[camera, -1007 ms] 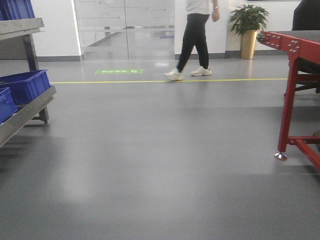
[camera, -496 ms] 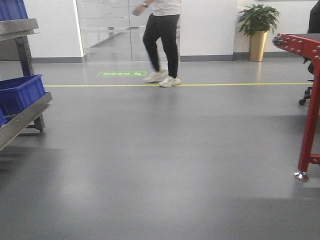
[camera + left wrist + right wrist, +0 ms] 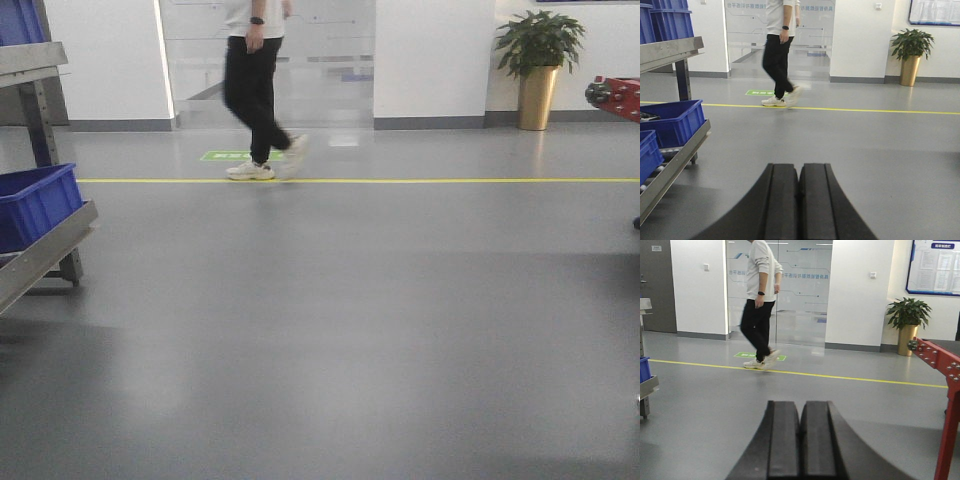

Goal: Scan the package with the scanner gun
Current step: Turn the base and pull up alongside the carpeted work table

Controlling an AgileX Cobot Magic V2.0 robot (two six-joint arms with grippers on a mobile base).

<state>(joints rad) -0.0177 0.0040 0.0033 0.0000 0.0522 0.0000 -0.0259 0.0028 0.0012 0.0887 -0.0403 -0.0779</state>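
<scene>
Grey glossy floor [image 3: 320,330] over the whole room, crossed far away by a thin yellow line [image 3: 400,181]. At far left a metal rack [image 3: 40,255], sloped, carrying a blue crate [image 3: 35,205]; more blue crates on its upper shelf in the left wrist view. Right of the rack, a person [image 3: 255,90] in white top and black trousers, mid-step at the yellow line, just beside a green floor mark [image 3: 225,156] and in front of frosted glass doors [image 3: 330,60]. Further right a white wall [image 3: 430,60], then a potted plant [image 3: 540,60] in a golden pot. At far right the corner of a red frame [image 3: 620,95], with its leg seen in the right wrist view.

Left gripper [image 3: 799,172]: low in its own view, both black pads [image 3: 782,200] pressed together, nothing between them, rack and crates to its left. Right gripper [image 3: 801,412]: same, pads closed against each other and empty, red frame to its right.

Package and scanner gun: visible in none of the three views, so look and place relative to the grippers not possible to tell.
</scene>
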